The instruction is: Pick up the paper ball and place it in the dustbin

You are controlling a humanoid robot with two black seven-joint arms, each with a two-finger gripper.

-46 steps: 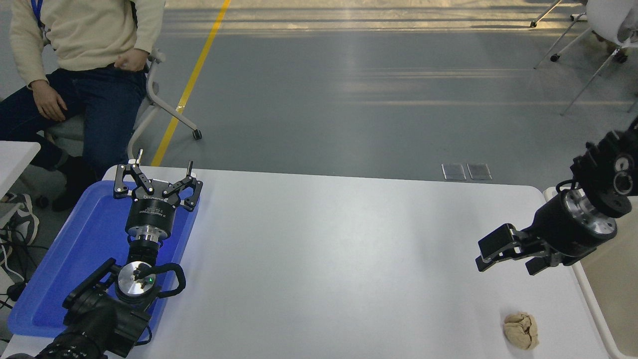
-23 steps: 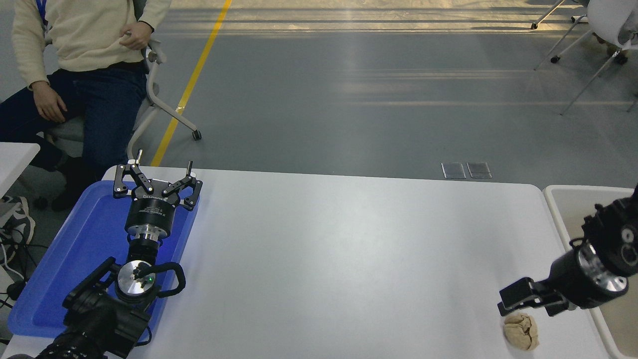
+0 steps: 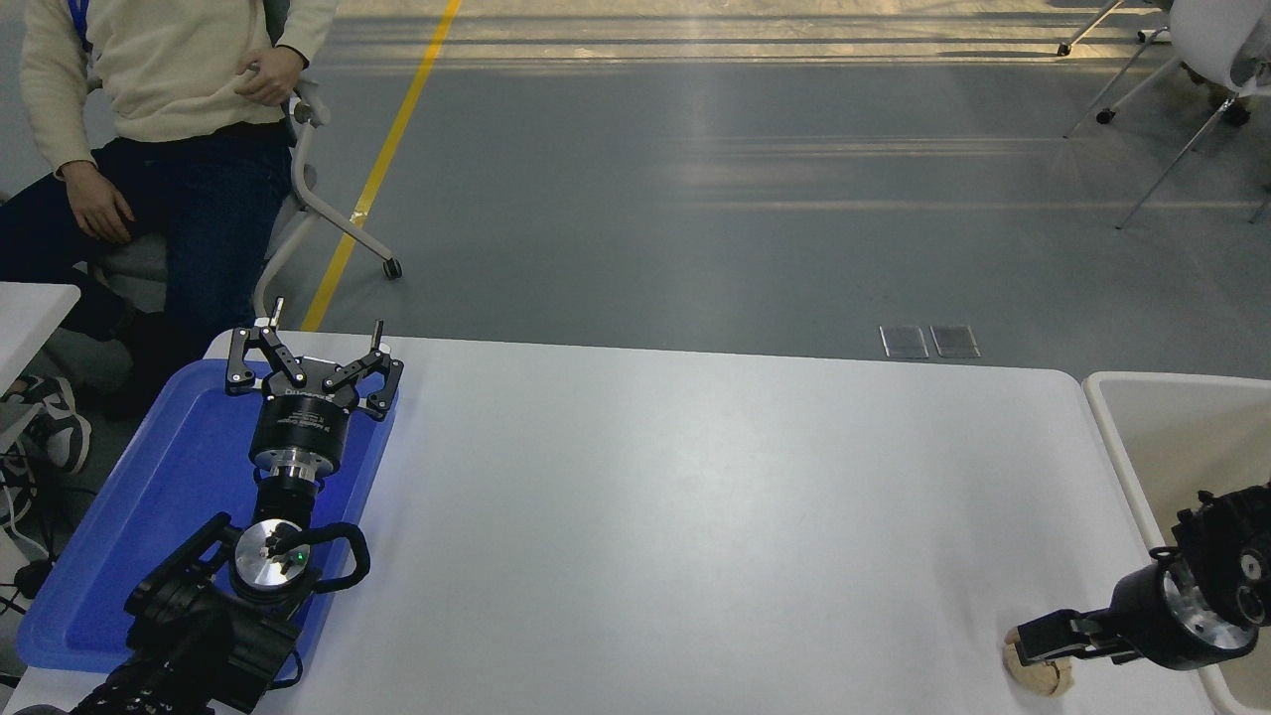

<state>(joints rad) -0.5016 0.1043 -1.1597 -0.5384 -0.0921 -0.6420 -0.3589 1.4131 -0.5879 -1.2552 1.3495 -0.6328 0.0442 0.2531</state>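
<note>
One paper ball (image 3: pixel 1039 677) sits at the frame's lower right, our right gripper (image 3: pixel 1033 643) spread just over it, so we should settle lower, then close gently.

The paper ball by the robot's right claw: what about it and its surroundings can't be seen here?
- Paper ball, head view: the right gripper covers its top, so whether it is gripped cannot be told.
- Right gripper: seen side-on, open or shut unclear.
- Dustbin: cut off by the right edge; the arm hides part of its inside.
- Left gripper, parked open over the blue tray, hides part of the tray.
</note>
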